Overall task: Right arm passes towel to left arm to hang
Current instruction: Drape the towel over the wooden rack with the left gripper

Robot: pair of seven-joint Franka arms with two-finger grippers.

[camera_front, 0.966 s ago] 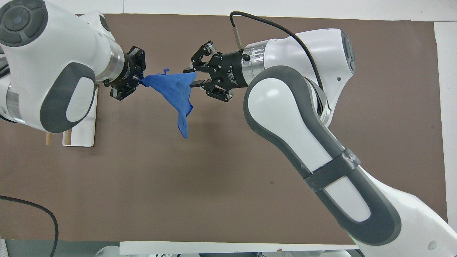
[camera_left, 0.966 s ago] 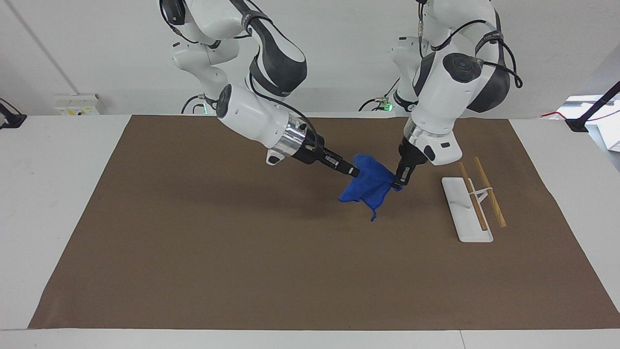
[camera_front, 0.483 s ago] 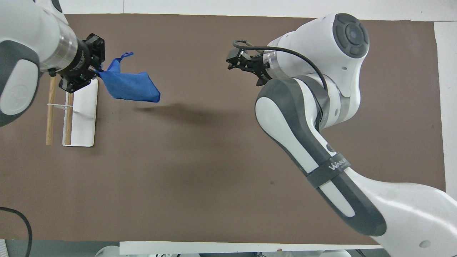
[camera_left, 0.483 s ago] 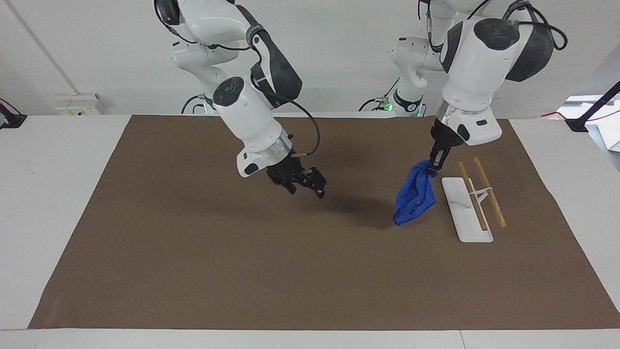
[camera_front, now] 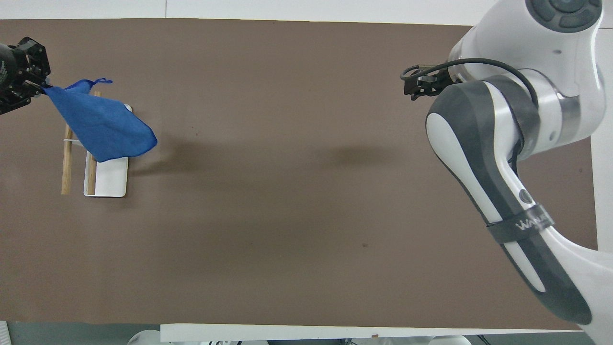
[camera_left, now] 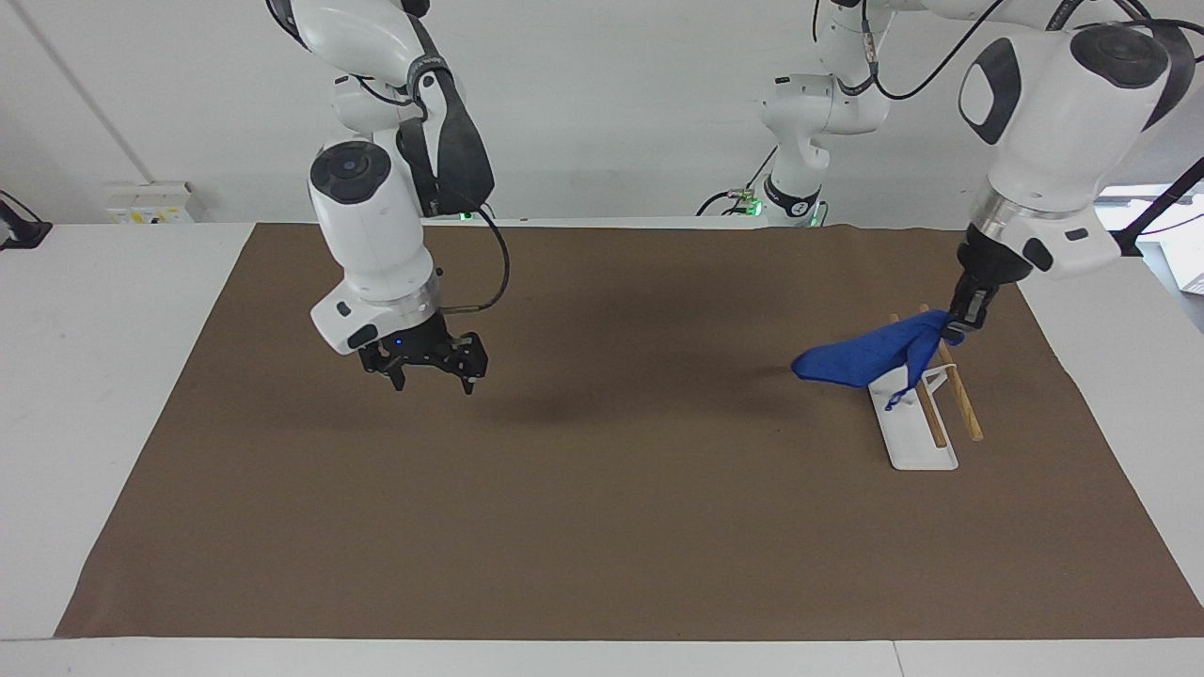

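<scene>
Over the brown mat (camera_left: 602,527), towel (camera_left: 861,355) under left gripper (camera_left: 967,318)

Right claw (camera_left: 428,362) released towel (camera_left: 861,355), withdrew; left claw (camera_left: 969,315) carried it over rack (camera_left: 917,414).

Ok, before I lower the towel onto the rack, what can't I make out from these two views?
- Overhead view: left gripper cut off by the frame edge.
- Both views: the towel covers part of the rack, so contact is unclear.
- Overhead view: right gripper mostly hidden under its own arm.
</scene>
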